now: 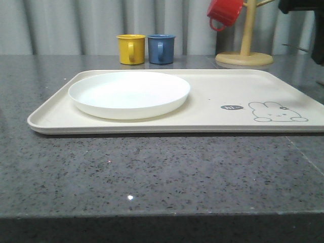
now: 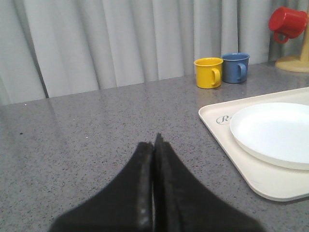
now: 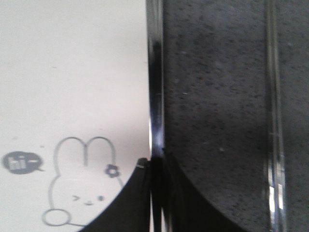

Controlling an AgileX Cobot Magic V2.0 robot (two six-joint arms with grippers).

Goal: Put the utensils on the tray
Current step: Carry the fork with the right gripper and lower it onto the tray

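Cream plastic tray lies on a speckled grey counter, its right end cut off by the front view's edge. A white plate sits on the tray's left half; a grey rabbit drawing and a small dark speech bubble mark the bare right half. Behind the tray stand a yellow mug and a blue mug, just beside each other, before a pale curtain. To their right, a red mug hangs from a wooden stand, both partly cropped at the top.

In the left wrist view, the left gripper hovers over bare counter beside the tray, its dark fingers pressed together with nothing between them.

In the right wrist view, the right gripper is clamped on a slim, shiny utensil that runs straight out along the tray's edge, over the seam between tray and counter. Blur hides which utensil it is. A second thin, shiny streak runs over the counter alongside, well apart from the first; what it is cannot be made out.
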